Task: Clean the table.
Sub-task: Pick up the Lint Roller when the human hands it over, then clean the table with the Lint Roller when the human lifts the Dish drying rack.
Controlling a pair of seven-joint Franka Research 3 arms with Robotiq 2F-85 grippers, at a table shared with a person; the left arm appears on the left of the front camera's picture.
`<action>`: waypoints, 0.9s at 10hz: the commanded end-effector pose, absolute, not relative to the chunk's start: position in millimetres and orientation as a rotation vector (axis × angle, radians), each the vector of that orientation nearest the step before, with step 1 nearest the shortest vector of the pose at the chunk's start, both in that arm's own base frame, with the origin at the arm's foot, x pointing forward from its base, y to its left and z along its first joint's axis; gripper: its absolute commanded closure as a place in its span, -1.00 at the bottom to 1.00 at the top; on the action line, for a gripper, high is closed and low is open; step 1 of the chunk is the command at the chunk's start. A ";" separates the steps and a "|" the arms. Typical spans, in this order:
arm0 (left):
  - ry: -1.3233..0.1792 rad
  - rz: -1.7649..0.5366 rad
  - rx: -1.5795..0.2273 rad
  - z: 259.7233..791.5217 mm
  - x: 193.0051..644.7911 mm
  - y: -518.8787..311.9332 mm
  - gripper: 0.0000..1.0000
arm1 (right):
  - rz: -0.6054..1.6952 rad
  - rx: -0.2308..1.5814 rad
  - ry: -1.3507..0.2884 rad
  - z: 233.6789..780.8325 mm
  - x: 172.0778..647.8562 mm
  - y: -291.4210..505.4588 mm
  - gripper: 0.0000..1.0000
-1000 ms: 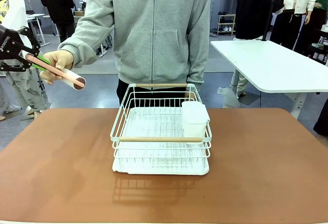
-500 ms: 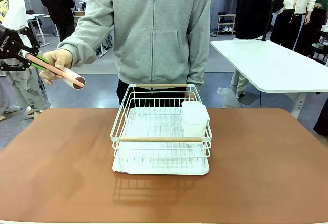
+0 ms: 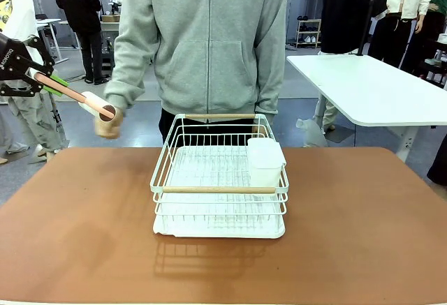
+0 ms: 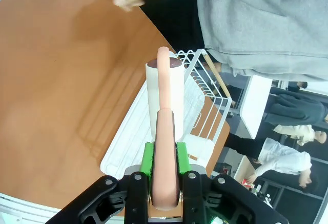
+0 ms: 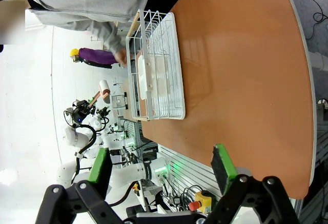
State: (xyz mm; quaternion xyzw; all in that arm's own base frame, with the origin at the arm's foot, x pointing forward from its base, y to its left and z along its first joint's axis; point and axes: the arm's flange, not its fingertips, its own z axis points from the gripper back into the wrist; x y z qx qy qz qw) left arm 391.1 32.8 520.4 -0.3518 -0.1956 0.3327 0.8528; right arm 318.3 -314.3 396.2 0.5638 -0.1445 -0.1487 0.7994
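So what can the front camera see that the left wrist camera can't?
Front camera's extras: the whole dish rack, all four sides, and the left gripper seen from the side. Left wrist camera's extras: a close look at both green pads squeezing the pink handle of the lint roller. Both share the lint roller, the dish rack, the brown table and the person's hand, off the roller.

smooth matt table (image 3: 70, 235), wire rack (image 3: 218, 189)
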 end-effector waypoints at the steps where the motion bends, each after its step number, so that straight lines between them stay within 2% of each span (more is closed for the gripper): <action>1: -0.412 0.702 -0.742 520.8 391.1 33.0 1.00 | -0.332 1.201 -0.300 402.3 316.8 -314.1 -1.00; 9: -0.412 0.702 -0.742 520.8 391.1 33.0 1.00 | -0.332 1.201 -0.300 402.3 316.8 -314.1 -1.00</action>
